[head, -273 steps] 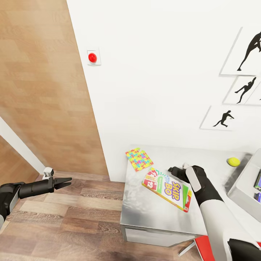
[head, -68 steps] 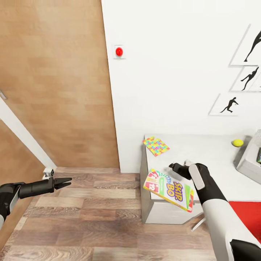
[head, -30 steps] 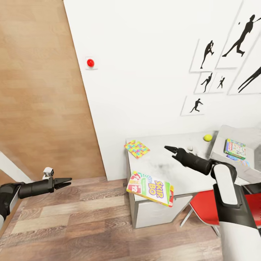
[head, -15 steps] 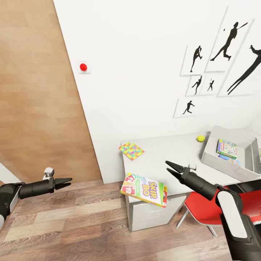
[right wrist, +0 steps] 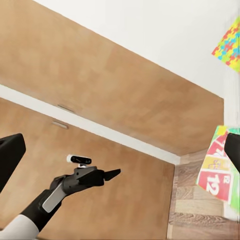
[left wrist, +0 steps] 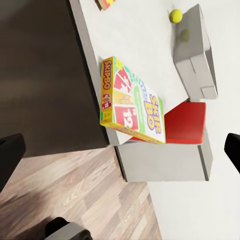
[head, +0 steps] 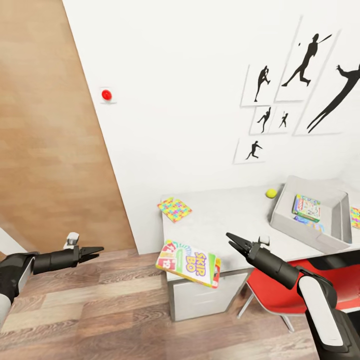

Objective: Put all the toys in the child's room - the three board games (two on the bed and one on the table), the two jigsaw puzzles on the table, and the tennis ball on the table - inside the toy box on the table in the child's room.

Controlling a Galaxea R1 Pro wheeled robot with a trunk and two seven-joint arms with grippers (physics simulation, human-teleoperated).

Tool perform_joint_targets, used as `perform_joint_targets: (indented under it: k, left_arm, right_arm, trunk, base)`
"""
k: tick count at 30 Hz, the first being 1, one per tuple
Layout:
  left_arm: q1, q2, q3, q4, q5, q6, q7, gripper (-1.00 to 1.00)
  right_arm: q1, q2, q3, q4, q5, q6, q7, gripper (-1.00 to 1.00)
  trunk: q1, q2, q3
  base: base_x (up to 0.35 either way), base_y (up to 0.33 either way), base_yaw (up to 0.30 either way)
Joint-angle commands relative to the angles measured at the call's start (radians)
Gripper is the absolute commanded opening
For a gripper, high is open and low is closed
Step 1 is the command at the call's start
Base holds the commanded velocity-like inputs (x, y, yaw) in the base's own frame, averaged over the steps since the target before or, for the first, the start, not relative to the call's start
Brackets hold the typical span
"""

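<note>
The SKIP-BO board game (head: 189, 262) lies tilted over the front left corner of the table (head: 230, 215), partly overhanging the floor. My right gripper (head: 235, 243) hovers open just right of it, holding nothing. A jigsaw puzzle (head: 174, 209) lies at the table's far left corner, and the tennis ball (head: 271, 193) rests by the toy box (head: 280, 212). Two board games (head: 306, 207) lie in the box. Another jigsaw puzzle (head: 355, 217) shows at the right edge. My left gripper (head: 95, 250) hangs open over the floor, far left. In the left wrist view the SKIP-BO box (left wrist: 132, 102) juts past the desk edge.
A red chair (head: 280, 290) stands under the table beside my right arm. A wooden door (head: 45, 150) and a wall with a red button (head: 106, 94) are to the left. Wood-plank floor (head: 115, 305) stretches before the table.
The right gripper, earlier shut on the SKIP-BO box, has let it go; the box now rests overhanging the table corner. The camera has swung, showing the toy box. The left arm is unchanged.
</note>
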Motion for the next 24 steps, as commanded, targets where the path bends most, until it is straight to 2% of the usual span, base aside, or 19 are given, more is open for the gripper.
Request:
perform_joint_targets:
  k: [1,5,11,24]
  left_arm:
    - [-0.001,-0.003,0.003,0.000,-0.006,0.010,-0.004,1.00]
    - [-0.001,-0.017,0.003,0.000,-0.008,0.011,0.002,1.00]
    - [-0.001,-0.024,0.003,0.000,-0.007,0.012,0.004,1.00]
    - [-0.001,-0.038,0.004,0.002,-0.008,0.017,0.005,1.00]
  right_arm:
    - [0.000,0.000,-0.001,-0.001,0.003,0.004,0.004,1.00]
    - [0.001,0.000,-0.003,0.001,0.009,-0.010,0.006,1.00]
    - [0.002,0.000,-0.003,0.001,0.012,-0.020,0.006,1.00]
    - [0.002,0.000,-0.002,0.001,0.011,-0.024,0.007,1.00]
  trunk:
    - [0.001,-0.002,-0.002]
    - [0.001,-0.002,-0.002]
    - [0.001,-0.002,-0.002]
    - [0.001,-0.002,-0.002]
  base:
    - [0.052,-0.165,0.003]
    - [0.064,-0.186,0.001]
    - [0.053,-0.073,0.000]
    - [0.146,0.061,0.000]
